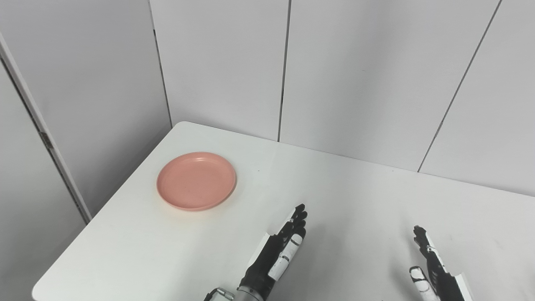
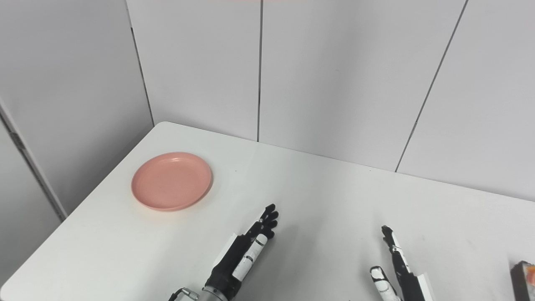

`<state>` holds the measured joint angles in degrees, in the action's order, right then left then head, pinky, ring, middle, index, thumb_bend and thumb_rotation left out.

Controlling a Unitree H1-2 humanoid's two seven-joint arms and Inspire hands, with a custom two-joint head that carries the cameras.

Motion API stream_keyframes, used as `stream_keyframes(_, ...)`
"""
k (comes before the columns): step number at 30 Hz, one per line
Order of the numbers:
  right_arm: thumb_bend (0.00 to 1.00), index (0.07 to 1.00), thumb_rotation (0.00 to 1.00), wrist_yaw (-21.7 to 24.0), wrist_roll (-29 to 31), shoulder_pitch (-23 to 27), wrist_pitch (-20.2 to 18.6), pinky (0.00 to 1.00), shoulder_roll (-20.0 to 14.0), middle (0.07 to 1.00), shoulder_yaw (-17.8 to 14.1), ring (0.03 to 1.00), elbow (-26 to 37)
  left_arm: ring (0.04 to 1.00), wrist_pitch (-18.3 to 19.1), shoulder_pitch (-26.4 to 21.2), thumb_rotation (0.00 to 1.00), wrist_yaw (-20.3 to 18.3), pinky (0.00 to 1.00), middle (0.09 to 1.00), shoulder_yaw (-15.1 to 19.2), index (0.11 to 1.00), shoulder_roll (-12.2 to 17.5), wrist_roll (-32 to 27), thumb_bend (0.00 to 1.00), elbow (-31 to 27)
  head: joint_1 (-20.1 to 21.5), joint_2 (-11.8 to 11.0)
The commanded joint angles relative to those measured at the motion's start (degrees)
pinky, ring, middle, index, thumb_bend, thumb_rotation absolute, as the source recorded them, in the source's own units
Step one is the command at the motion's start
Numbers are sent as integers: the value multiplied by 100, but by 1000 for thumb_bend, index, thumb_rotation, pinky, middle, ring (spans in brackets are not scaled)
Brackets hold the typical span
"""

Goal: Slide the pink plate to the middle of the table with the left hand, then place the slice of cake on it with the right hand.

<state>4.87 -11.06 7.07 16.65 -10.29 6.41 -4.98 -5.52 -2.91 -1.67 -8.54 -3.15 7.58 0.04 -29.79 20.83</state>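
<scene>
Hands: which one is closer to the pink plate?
The left hand, its fingers extended just right of the pink plate. The right hand sits much farther right; neither touches the plate.

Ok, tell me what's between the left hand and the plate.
Nothing: only bare white table separates the left hand from the plate, in both eye views.

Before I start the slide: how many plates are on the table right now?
1. The pink plate sits empty near the table's far left corner, ahead and left of the left hand. Anything beyond the frame edges is unseen.
</scene>
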Motion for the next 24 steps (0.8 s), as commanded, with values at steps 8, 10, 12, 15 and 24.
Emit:
stream_keyframes(8, 302, 966, 1000, 9, 58, -163, -8, 985, -65, 972, -57, 975, -164, 963, 125, 173, 1000, 8, 943, 973, -55, 957, -70, -8, 408, 90, 47, 123)
stream_keyframes(10, 294, 961, 1000, 22, 69, -166, -18, 984, -79, 966, -65, 971, -139, 955, 225, 149, 1000, -28, 931, 968, -79, 951, -67, -5, 409, -88, 10, 202)
stream_keyframes(12, 286, 960, 1000, 15, 69, -177, -27, 985, -84, 964, -79, 969, -110, 954, 365, 106, 1000, -65, 928, 967, -97, 949, -51, -11, 415, -274, -22, 258)
stream_keyframes(15, 272, 964, 1000, 40, 90, -184, 2, 985, -108, 966, -83, 969, -90, 949, 533, 10, 1000, -114, 920, 962, -74, 947, -28, -101, 417, -508, -42, 318)
stream_keyframes(24, 284, 969, 1000, 121, 208, -186, 5, 977, -92, 975, -104, 972, -53, 944, 1167, -585, 1000, -394, 925, 960, 156, 939, 250, -505, 406, -1296, -32, 423)
